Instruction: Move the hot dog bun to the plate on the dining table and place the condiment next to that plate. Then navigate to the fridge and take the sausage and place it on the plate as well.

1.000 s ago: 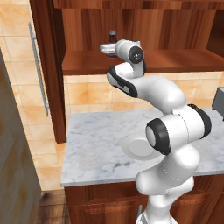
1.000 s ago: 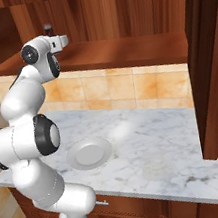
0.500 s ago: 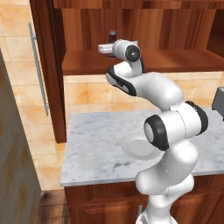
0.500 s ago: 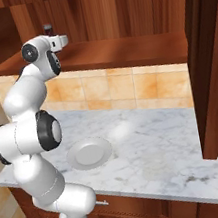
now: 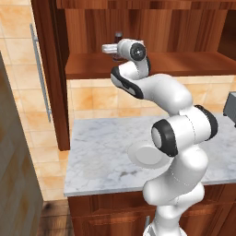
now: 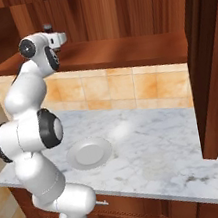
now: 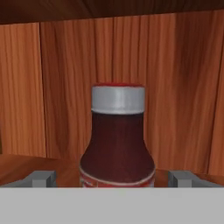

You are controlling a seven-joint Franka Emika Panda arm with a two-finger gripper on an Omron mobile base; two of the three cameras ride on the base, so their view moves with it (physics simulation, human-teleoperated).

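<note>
One condiment bottle [image 7: 117, 139], dark with a grey cap, upright on the wooden shelf [image 6: 121, 53] against the panelled back wall. Centred between the two grey fingertips [image 7: 41, 178] in the hand view, one tip on each side of its lower body, with a gap showing on both sides. Fingers spread apart, not touching the bottle. Seen from the left base view as a small dark shape [image 5: 118, 38] just behind the hand.

Gripper [image 5: 107, 48] raised to shelf height, pointing level into the alcove toward the bottle. Arm folded in an S: lower links rising from the base in front of the desk, elbow bent over the desk edge, forearm climbing to the wrist at the shelf's front lip. From the right base view, hand [image 6: 59, 38] reaching in over the shelf's left end.

Below the shelf, a band of tan tiles, then a grey-veined marble desk [image 6: 170, 156] on wooden cabinets. One white plate [image 6: 89, 153] lying flat on the desk near its front edge, close to the arm. Tall wooden cabinet side with one long metal handle [image 5: 40, 73] at left. Edge of one dark appliance [image 5: 230, 105] at far right of the desk. Wooden floor [image 5: 53, 216] low at left.
</note>
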